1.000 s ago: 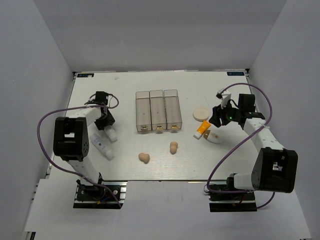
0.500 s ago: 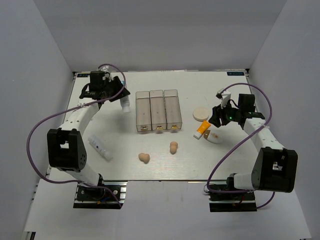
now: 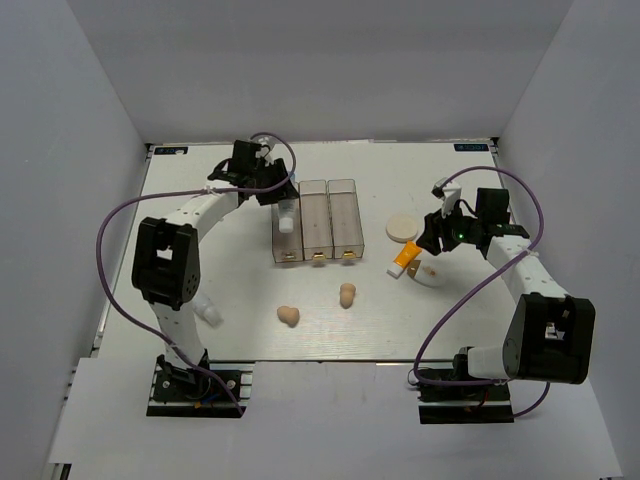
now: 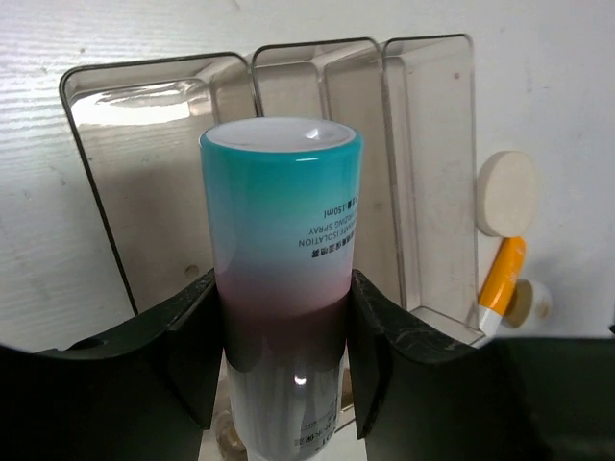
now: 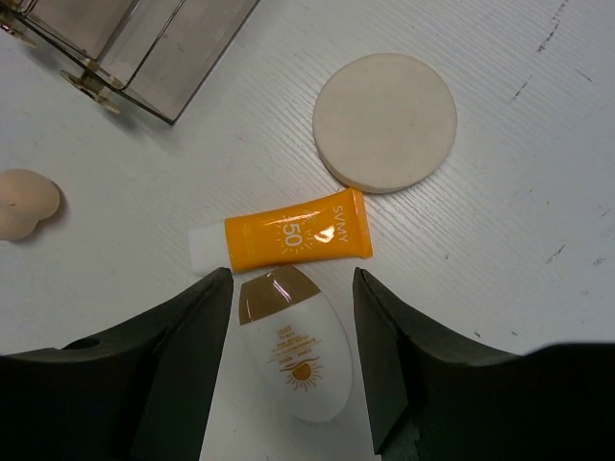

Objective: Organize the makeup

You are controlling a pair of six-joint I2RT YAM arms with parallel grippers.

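My left gripper [image 3: 281, 196] [image 4: 283, 331] is shut on a white tube with a pink-blue label [image 4: 283, 240] [image 3: 286, 216], held over the left compartment of the clear box [image 3: 316, 186] [image 4: 423, 144]. My right gripper [image 3: 437, 241] [image 5: 291, 283] is open, its jaws either side of the top of a white oval bottle [image 5: 300, 365] [image 3: 431, 274]. An orange-white tube [image 5: 288, 235] [image 3: 403, 258] lies just beyond it. A round cream puff [image 5: 384, 120] [image 3: 402, 228] lies further back. Two beige sponges [image 3: 288, 316] [image 3: 347, 295] lie in front of the box.
Another small white tube [image 3: 208, 312] lies by the left arm's base, partly hidden by the arm. The box's three compartments look empty. One sponge [image 5: 24, 202] shows at the left edge of the right wrist view. White walls enclose the table.
My left gripper has lifted the pink-blue tube from the table's left side and carried it back and right, to above the box's left compartment. The right arm has not moved.
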